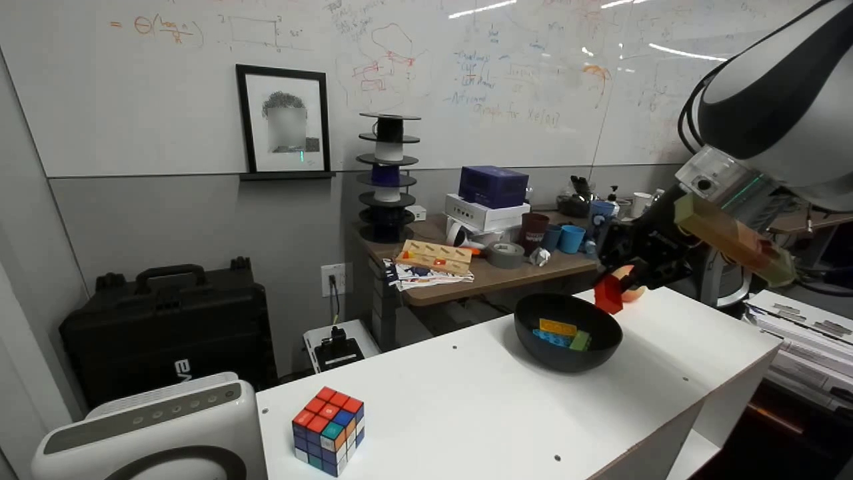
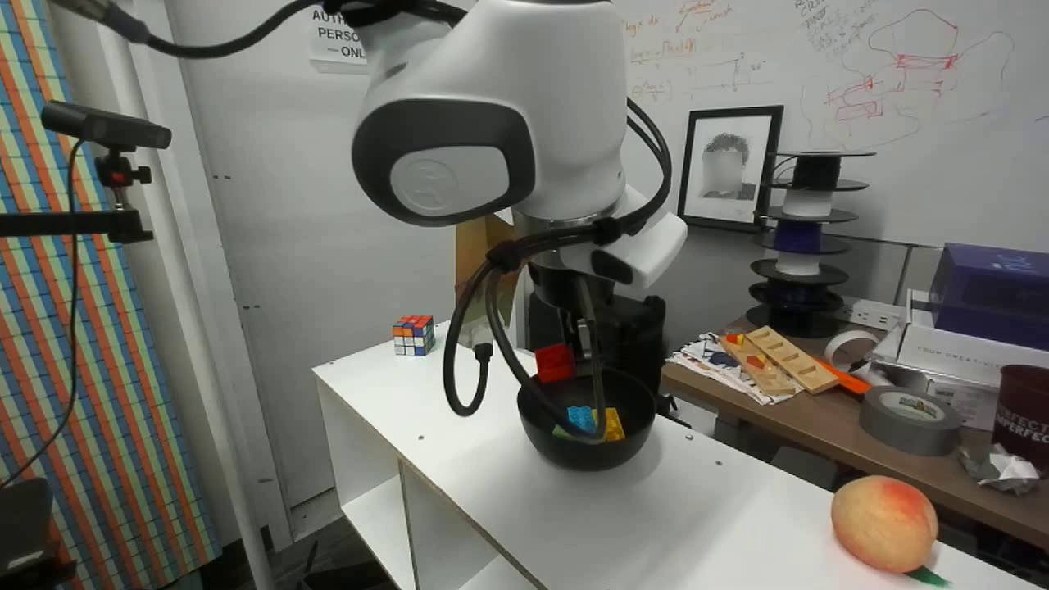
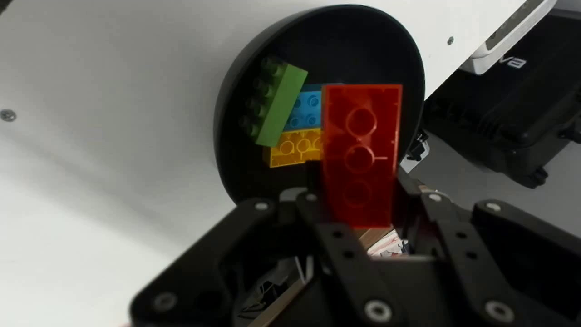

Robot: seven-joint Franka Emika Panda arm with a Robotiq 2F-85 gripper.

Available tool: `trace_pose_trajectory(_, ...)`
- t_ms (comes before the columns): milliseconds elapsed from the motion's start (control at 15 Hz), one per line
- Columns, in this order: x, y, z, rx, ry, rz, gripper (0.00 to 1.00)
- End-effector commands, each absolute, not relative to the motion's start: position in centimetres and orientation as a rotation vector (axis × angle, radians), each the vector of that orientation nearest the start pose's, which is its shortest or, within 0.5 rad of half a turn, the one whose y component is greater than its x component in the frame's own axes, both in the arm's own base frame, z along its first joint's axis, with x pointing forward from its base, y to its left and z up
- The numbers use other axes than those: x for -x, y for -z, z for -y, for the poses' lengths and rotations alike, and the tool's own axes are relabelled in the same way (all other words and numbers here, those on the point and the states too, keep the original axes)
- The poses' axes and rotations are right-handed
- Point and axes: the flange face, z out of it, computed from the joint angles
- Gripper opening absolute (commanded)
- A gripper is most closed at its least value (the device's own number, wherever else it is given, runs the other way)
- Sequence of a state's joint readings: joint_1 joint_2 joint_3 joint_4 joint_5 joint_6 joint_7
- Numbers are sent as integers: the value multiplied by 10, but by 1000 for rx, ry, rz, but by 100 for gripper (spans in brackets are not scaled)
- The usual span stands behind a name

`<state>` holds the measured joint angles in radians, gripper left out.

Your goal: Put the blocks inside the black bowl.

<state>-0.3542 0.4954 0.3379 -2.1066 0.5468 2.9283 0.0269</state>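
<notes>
The glossy black bowl stands on the white tabletop. It shows in both exterior views and the wrist view. A yellow block, a blue block and a green block lie inside it, the green one partly over the others in the wrist view. My gripper is shut on the red block. The red block also shows in both exterior views, tilted, above the bowl's rim. In an exterior view cables hide much of the gripper.
A Rubik's cube stands at the far end of the tabletop from the peach-orange ball. A white appliance is beside that end. A brown desk with boxes, cups and tape runs behind. Loose cables hang from the arm.
</notes>
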Motion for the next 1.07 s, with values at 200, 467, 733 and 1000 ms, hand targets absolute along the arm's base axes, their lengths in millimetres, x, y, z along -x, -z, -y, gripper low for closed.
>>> trace_pose_trajectory(200, -626, -199, 53, 2575, 579, -870, 61)
trace_pose_trajectory(467, -631, -193, 52, 2566, 614, -863, 84)
trace_pose_trajectory(733, -602, -204, 65, 2546, 513, -877, 100)
trace_pose_trajectory(1000, -549, -224, 116, 2432, 586, -1138, 100)
